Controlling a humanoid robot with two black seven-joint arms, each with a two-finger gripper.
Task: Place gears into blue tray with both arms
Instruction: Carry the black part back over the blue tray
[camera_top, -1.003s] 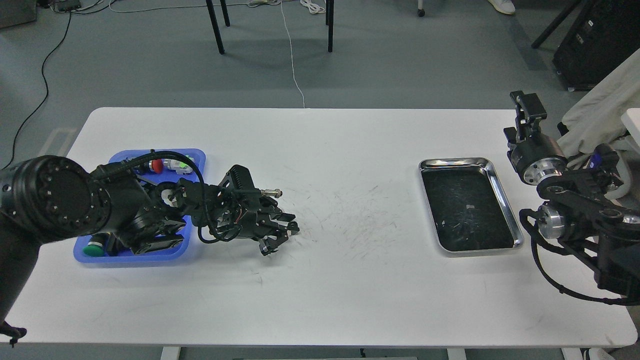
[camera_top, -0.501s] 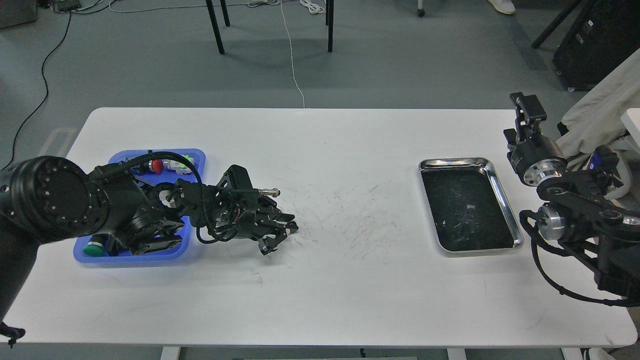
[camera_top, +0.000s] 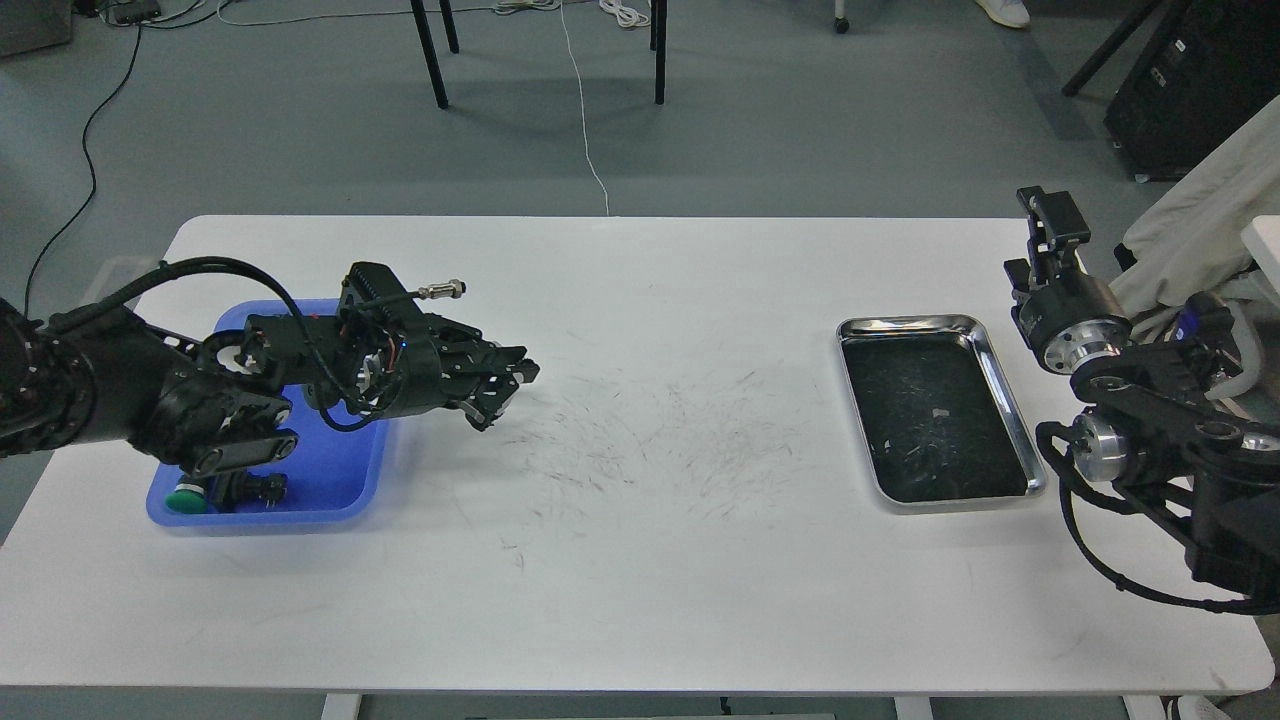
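My left gripper has pulled back toward the blue tray, fingers too dark to read, no gear visible (right gripper raised beside the table, equally unreadable).

White table: rectangular top with rounded corners, standing on a grey floor; the surface carries dark scuff marks across its middle. Directly on it, toward the left end: blue tray, low-rimmed, holding a green-capped switch in its near left corner; much of its inside is hidden. Toward the right end: silver metal tray, shiny rim, dark scratched inside. The two trays lie well apart, with only scuffed tabletop between them.
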